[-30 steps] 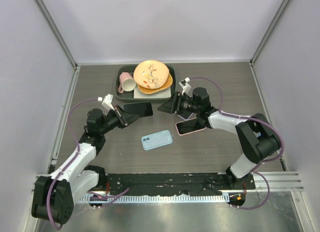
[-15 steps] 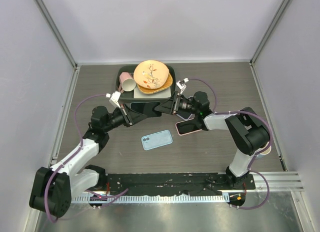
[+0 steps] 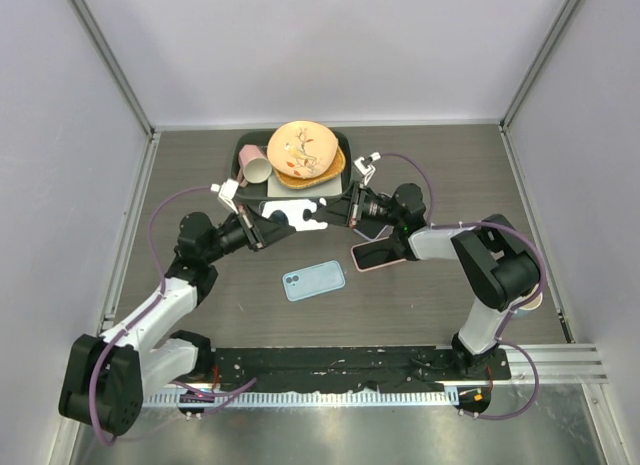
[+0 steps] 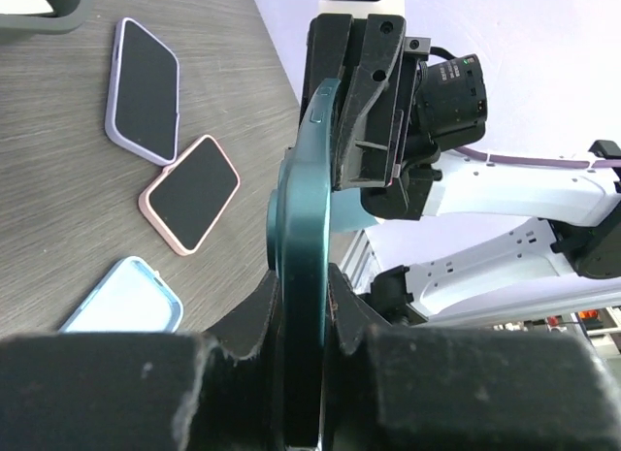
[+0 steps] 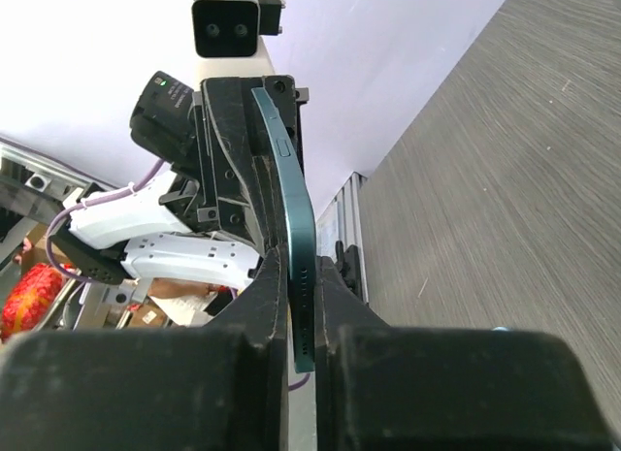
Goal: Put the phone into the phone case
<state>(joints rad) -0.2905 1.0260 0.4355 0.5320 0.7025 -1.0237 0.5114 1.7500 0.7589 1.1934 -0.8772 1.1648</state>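
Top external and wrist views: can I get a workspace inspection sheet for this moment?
Surface: grey wood-grain table.
Job's things: teal phone held edge-on in the air; light blue case flat on table, untouched.
Clutter: tray with plates and mug; pink-cased phone; lavender-cased phone.
Grippers: left gripper and right gripper both shut on teal phone.
Cables: purple cable looping along each arm.
Surroundings: pale walls.

The top camera looks steeply down from above the near edge over the whole tabletop (image 3: 200,185), while each wrist camera, very close, faces the other across mid-table, all three sharing the edge-on phone (image 4: 301,228).
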